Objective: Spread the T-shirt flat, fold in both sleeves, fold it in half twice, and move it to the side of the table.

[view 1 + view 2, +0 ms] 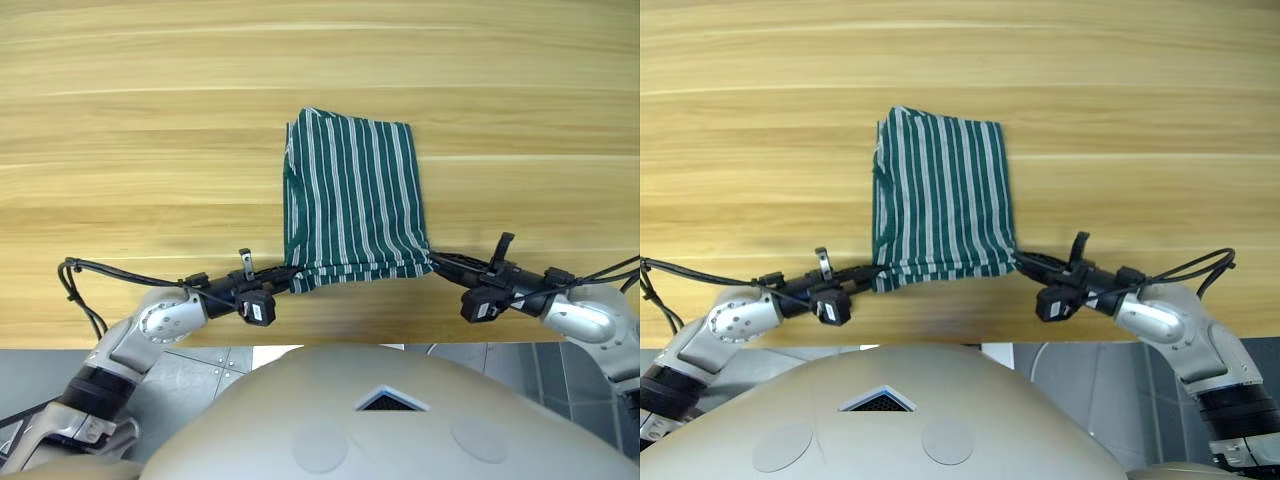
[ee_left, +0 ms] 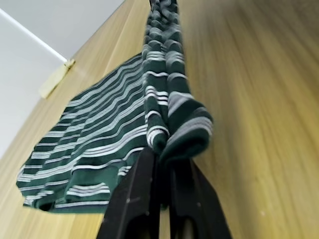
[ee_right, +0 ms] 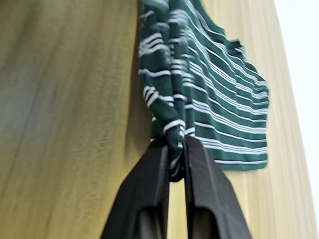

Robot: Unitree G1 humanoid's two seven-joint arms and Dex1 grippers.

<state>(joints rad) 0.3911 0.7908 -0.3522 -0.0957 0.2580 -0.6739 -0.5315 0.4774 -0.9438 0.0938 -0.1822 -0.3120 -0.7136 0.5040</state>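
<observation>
The T-shirt [image 1: 352, 195], dark green with white stripes, lies folded into a narrow rectangle on the wooden table [image 1: 140, 150], its far end flat and its near edge lifted. My left gripper [image 1: 290, 275] is shut on the near left corner, and the cloth bunches over its black fingers [image 2: 134, 194]. My right gripper [image 1: 432, 259] is shut on the near right corner, with the fabric pinched between its fingers [image 3: 149, 199]. Both grippers hang just above the table's near edge, with the shirt's near hem stretched between them.
Bare wood stretches wide on both sides of the shirt and beyond its far end. The table's front edge [image 1: 120, 345] runs just under both arms, with grey floor [image 1: 200, 370] below.
</observation>
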